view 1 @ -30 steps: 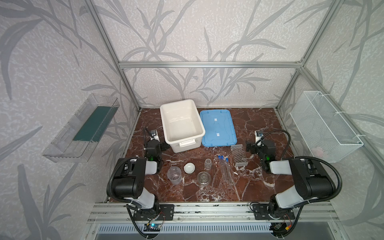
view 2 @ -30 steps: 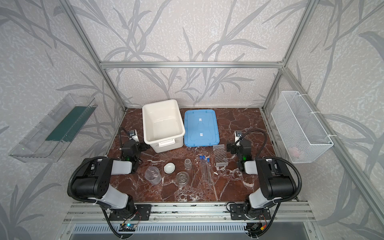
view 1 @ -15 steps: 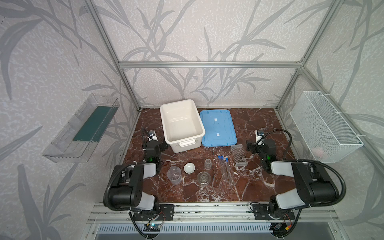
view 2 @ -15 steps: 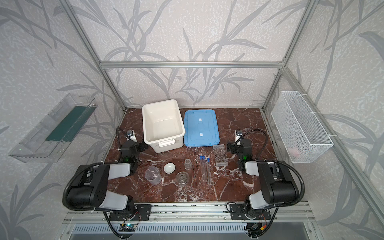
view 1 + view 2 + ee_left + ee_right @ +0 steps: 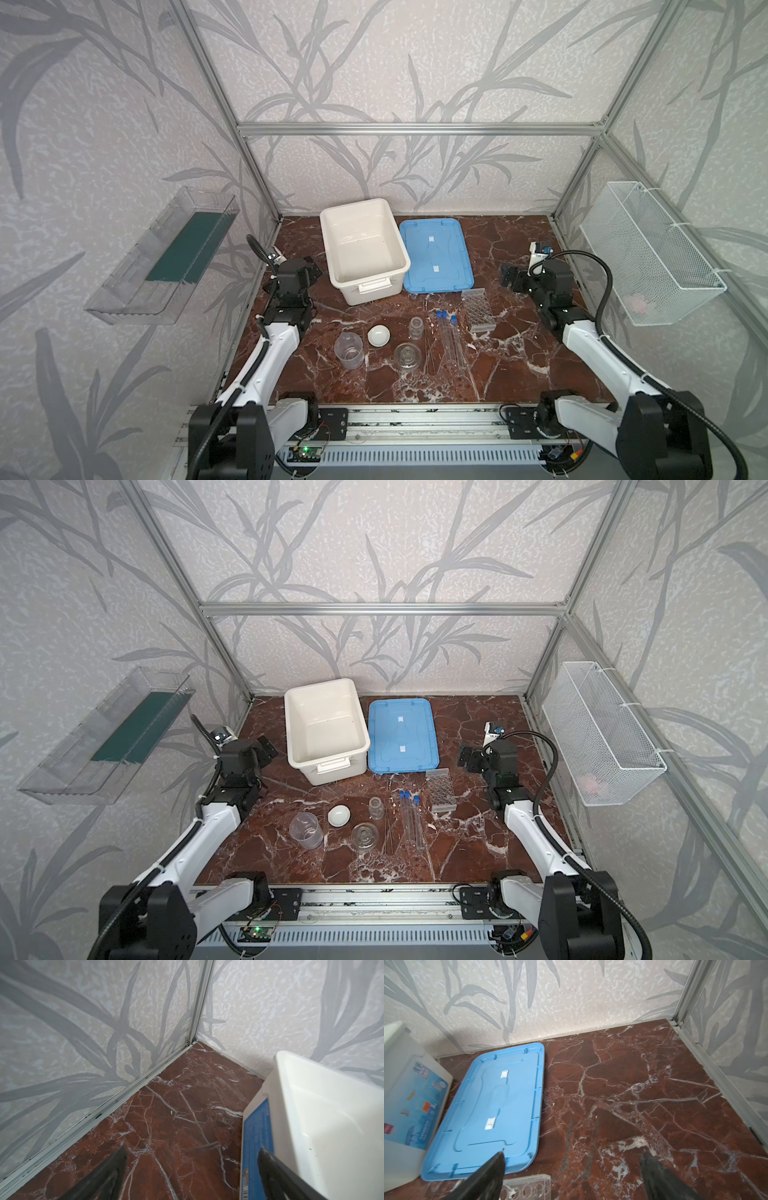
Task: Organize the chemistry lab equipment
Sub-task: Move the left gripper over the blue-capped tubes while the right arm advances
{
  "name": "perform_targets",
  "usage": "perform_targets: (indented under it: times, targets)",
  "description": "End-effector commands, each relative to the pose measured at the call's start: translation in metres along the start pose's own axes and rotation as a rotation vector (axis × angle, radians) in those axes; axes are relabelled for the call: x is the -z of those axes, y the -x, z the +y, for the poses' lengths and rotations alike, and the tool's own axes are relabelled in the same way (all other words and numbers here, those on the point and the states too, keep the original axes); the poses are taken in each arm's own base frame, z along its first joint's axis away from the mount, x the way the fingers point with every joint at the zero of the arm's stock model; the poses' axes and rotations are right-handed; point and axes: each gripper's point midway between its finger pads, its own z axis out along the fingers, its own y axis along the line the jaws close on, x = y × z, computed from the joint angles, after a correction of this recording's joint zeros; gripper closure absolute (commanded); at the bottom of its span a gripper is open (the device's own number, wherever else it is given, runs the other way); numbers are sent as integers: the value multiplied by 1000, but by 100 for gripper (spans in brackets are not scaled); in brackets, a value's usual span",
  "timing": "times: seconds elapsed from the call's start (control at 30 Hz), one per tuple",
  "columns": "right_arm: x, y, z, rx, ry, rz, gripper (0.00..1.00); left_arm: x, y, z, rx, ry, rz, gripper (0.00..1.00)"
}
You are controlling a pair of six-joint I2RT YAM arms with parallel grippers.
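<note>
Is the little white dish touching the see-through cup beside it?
Apart. Both top views show a narrow gap between the white domed dish and the small clear beaker; they stand side by side without contact.

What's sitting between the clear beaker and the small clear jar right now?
The white domed dish sits on the table between the beaker and the jar. Both top views show it.
</note>
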Motion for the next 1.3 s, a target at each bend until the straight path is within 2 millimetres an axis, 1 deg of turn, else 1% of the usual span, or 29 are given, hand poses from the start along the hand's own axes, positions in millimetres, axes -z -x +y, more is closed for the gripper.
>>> perform_targets:
  times: [0.0,0.03,0.1,0.2,0.3,0.33,0.37,0.4,0.43,0.5,0.6,0.67,0.73,0.8,0.83,0.93,1.0,1.07,1.17,1.27]
  targets:
    - [19,-19,28,-71,141,175,1,28,-5,-4,30,-9,93,1]
    - [23,-21,34,-74,169,211,1,36,-1,-11,23,-35,98,1]
    - [32,-26,47,-72,234,293,1,57,8,-37,-20,-121,102,1]
    - [46,-34,61,-88,293,389,1,93,20,-71,-105,-233,116,1]
    - [58,-40,66,-86,308,438,1,124,32,-91,-143,-315,138,1]
    - [62,-41,67,-87,311,442,1,132,34,-97,-139,-347,152,1]
    - [66,-42,70,-85,320,444,0,141,33,-108,-133,-401,181,1]
    - [70,-43,72,-84,322,448,0,149,27,-121,-128,-463,225,1]
    - [73,-44,73,-83,321,453,0,157,20,-134,-127,-518,272,1]
    - [79,-47,77,-85,327,467,2,178,-2,-166,-147,-628,375,1]
    - [86,-45,80,-105,339,467,4,210,-33,-202,-245,-716,444,2]
    - [89,-45,84,-119,356,471,4,229,-55,-223,-301,-761,479,6]
    - [92,-46,85,-130,366,478,4,250,-80,-242,-350,-814,533,7]
    - [95,-49,84,-131,360,488,4,267,-109,-256,-386,-845,608,13]
    - [96,-51,83,-131,357,492,4,273,-120,-260,-394,-857,638,17]
    - [96,-60,78,-128,327,519,4,293,-161,-269,-422,-874,739,24]
    - [94,-66,75,-132,313,542,5,298,-188,-269,-448,-857,786,31]
    - [92,-72,73,-134,304,558,5,300,-209,-268,-476,-843,818,35]
    - [89,-77,70,-131,293,564,5,301,-235,-268,-537,-821,847,46]
    - [89,-78,69,-127,295,562,5,306,-260,-270,-570,-818,929,50]
